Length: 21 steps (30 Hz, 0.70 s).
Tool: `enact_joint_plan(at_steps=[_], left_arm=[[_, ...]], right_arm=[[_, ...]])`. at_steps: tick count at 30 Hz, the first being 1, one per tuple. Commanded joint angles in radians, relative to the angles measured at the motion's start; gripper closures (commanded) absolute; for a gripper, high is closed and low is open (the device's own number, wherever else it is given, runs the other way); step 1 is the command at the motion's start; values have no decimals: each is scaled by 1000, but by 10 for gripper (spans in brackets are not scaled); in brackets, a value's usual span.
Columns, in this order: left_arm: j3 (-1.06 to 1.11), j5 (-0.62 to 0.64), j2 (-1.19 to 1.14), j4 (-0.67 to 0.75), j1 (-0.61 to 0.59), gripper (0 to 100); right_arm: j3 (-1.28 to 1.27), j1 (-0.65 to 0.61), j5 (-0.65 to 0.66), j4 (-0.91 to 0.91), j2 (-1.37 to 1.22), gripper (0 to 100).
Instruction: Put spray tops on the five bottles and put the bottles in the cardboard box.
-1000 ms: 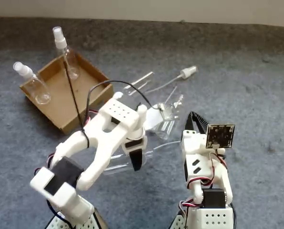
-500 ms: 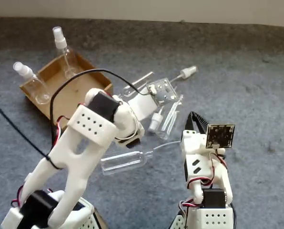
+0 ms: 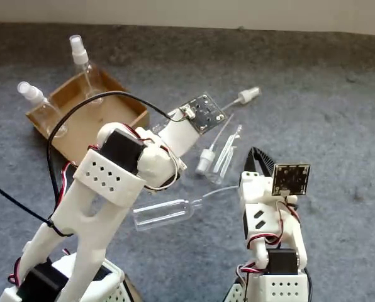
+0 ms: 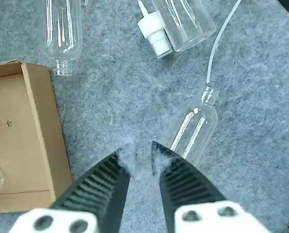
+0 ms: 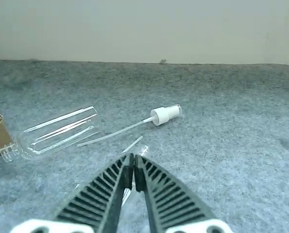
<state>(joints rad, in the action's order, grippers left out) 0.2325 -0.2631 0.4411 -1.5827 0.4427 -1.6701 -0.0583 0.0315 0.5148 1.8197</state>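
Cardboard box (image 3: pixel 74 135): toward 10 o'clock from the middle of the high view; open side up on the grey carpet (image 3: pixel 338 126)
First capped bottle (image 3: pixel 46 113): leans in the box at its 9 o'clock corner; white spray top on
Second capped bottle (image 3: pixel 90 78): leans in the box at its 12 o'clock corner; white spray top on
Left gripper (image 4: pixel 139 151): black jaws a little apart with nothing between them; over bare carpet between the box wall and an uncapped bottle (image 4: pixel 193 128) that lies just beside one jaw
Left arm (image 3: pixel 112 182): extends from 7 o'clock toward the middle of the high view; its wrist camera (image 3: pixel 203 114) sits near 12 o'clock
Right gripper (image 5: pixel 134 165): jaws pressed together, holding nothing; its arm stands at 5 o'clock in the high view
Loose spray top (image 3: pixel 249 94): on the carpet at 1 o'clock; its long thin tube trails toward the middle
Lying bottle (image 3: pixel 165 214): on its side at 6 to 7 o'clock; open neck pointing to 3 o'clock
Middle bottle (image 3: pixel 228 154): on its side just off centre toward 3 o'clock; a white spray top (image 3: pixel 206 160) touches it, perhaps only lying against it and not screwed on
Bottle by the box (image 5: pixel 57 133): on its side, uncapped; neck near the box corner
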Motion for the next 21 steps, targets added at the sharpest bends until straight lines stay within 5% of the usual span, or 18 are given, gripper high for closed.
enact_joint_plan(at_steps=[1, 9, 14, 21], left_arm=[[58, 9, 33, 25, -18, 995], [375, -21, 33, 356, -18, 954], [401, -68, 33, 371, -18, 805], [401, -146, 33, 370, -18, 796]], right_arm=[[-134, 13, 6, -28, 8, 995], [-134, 13, 9, -28, 8, 995], [-134, 13, 11, -30, 8, 995], [-133, 93, 5, -31, 10, 995]])
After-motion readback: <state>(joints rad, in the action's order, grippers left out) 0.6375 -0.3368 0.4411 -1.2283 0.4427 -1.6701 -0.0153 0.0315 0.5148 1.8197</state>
